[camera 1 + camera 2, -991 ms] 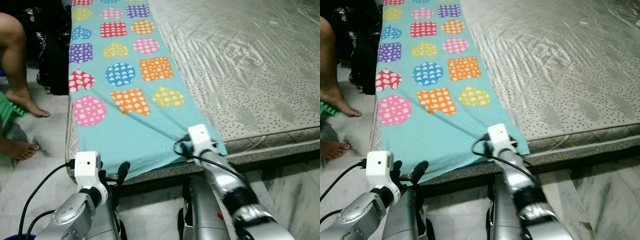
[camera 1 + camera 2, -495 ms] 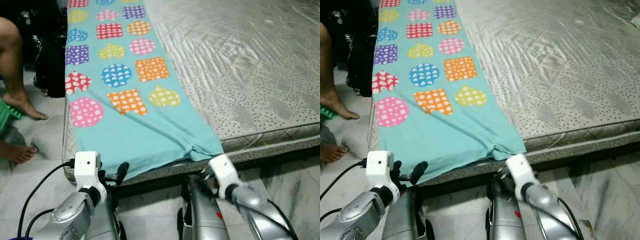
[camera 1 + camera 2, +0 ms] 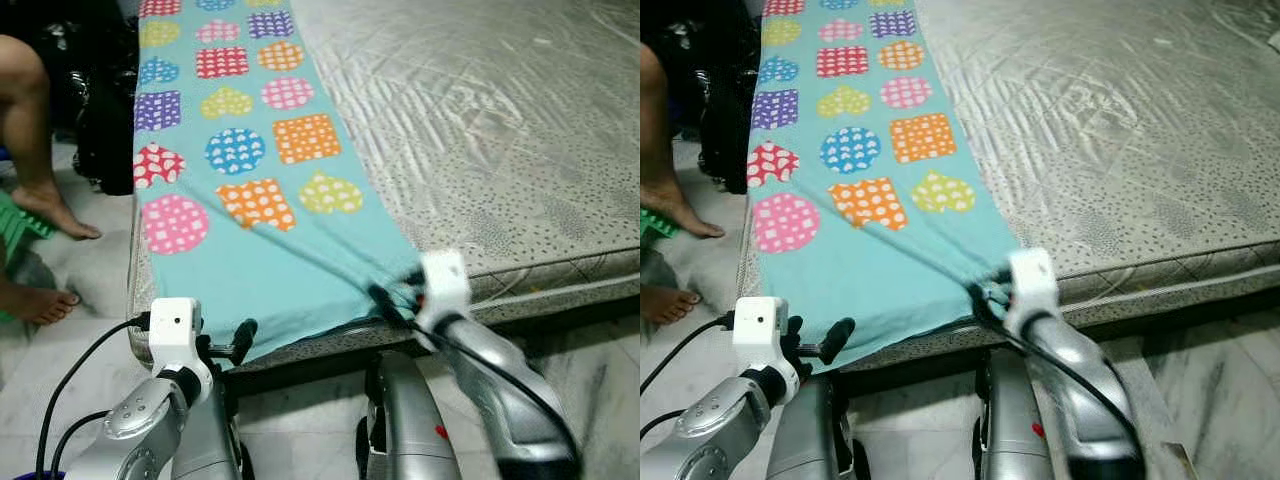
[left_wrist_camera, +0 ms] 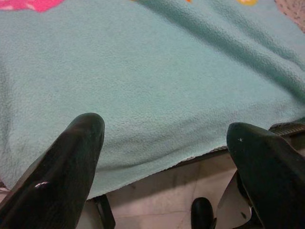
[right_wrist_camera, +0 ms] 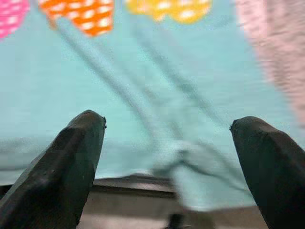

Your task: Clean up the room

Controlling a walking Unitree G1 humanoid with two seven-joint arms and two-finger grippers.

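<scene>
**Right wrist view: hand wide open at the blanket's bunched corner, grab not made yet**

Right wrist view has my right hand spread wide, both fingers apart with nothing between them. Ahead of it: the teal blanket with the coloured shapes, and the puckered corner sitting between the fingertips, at the foot edge of the mattress. View is blurred, so I can't tell whether a fingertip touches the cloth.

Step, as I read it: tidying the blanket on the bed, lining up to take the near right corner. From the head camera my right hand sits right at that corner, creases running from it up toward the orange patch.

Left hand is also open, holding nothing, hovering at the blanket's near hem over the floor gap.

Next move needs: push the right hand in so the bunched fold sits deep between the fingers, then close. Fleece is limp, so a shallow pinch would likely slip.

Person's bare feet on the floor to my left, well clear of the bed edge.
</scene>
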